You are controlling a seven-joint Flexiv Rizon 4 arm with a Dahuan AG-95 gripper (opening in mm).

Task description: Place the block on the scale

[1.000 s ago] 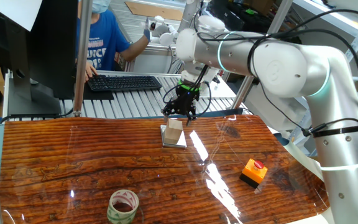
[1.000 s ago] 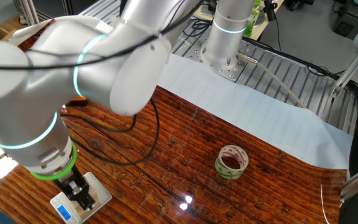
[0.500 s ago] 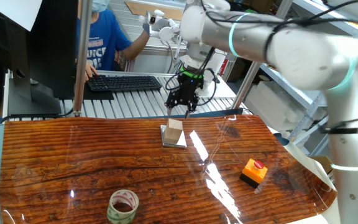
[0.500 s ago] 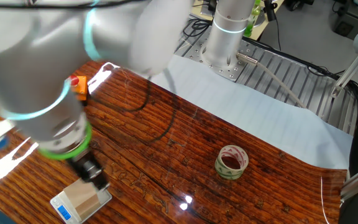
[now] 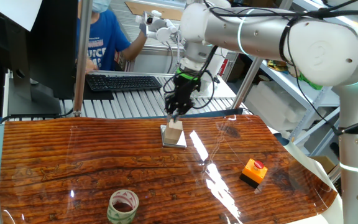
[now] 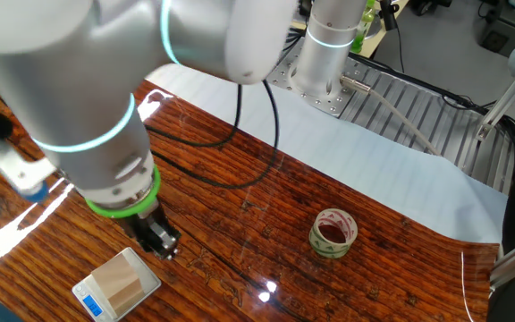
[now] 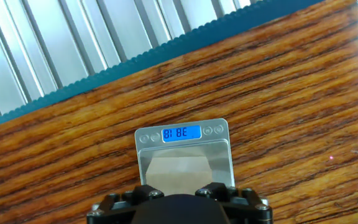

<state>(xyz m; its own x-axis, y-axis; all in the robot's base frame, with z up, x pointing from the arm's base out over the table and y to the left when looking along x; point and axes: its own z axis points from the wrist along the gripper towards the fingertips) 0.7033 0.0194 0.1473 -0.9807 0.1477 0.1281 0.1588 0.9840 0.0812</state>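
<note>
The light-tan wooden block stands on the thin silver scale at the far middle of the wooden table. In the other fixed view the block sits on the scale, whose blue display faces the near edge. My gripper hangs just above the block, open and empty, clear of it. In the other fixed view it is up and to the right of the block. The hand view looks down on the block on the scale. My fingertips are out of frame there.
A tape roll lies at the near edge and also shows in the other fixed view. An orange button box sits at the right. A keyboard and a person are behind the table, past a slatted metal surface.
My gripper has partly closed and risen away from the block. The block stays on the scale, now in plain sight in the other fixed view.
</note>
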